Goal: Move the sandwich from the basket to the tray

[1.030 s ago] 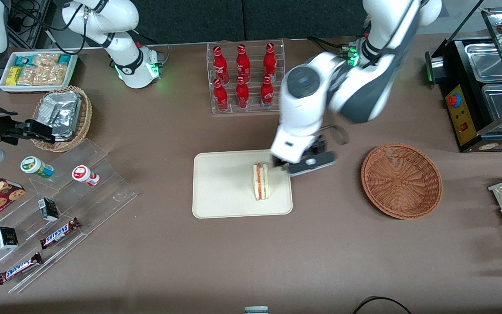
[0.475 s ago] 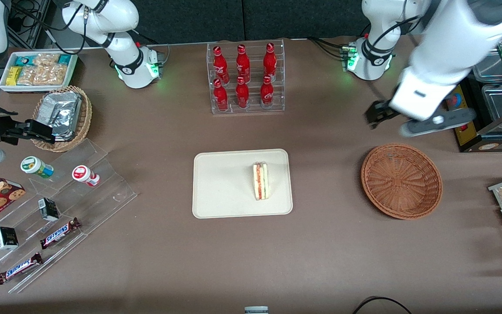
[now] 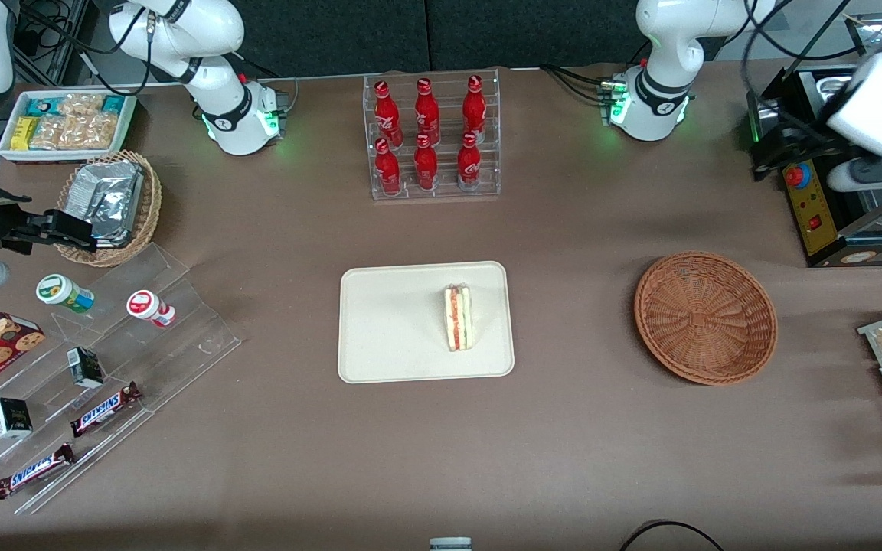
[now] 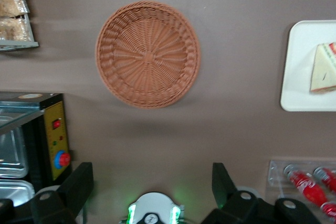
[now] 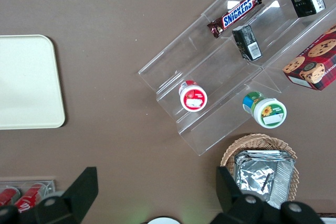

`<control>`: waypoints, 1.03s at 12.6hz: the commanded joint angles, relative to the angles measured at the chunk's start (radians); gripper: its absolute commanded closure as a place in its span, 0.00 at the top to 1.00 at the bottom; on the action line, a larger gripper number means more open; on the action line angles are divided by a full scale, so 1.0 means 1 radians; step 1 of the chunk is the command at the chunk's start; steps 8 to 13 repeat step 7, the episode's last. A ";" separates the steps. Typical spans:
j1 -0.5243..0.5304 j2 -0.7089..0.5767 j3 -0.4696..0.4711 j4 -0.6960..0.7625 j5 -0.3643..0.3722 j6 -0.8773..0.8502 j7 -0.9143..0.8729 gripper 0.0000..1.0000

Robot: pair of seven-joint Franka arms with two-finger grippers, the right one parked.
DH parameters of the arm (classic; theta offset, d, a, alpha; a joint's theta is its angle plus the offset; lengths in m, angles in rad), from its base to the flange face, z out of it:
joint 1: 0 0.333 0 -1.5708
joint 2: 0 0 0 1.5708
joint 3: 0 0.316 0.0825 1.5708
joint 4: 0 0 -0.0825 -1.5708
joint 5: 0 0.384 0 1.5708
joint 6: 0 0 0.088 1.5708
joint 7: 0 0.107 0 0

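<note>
Front view shows the sandwich lying on the tray, the basket bare — job looks done — with the hand spread and holding nothing, high over the worktop's working-arm end.

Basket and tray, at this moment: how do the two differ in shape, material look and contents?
The basket is round, reddish-brown woven wicker with a raised rim; the tray is a flat, smooth cream rectangle with rounded corners. The basket holds nothing; the tray carries the sandwich, which stands on edge with its filling stripe showing. Both rest on the brown table at a similar distance from the front camera. The gripper hangs open by the metal counter unit, holding nothing.
</note>
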 commanded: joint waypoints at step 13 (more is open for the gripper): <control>-0.042 0.007 0.072 -0.002 -0.035 0.007 0.091 1.00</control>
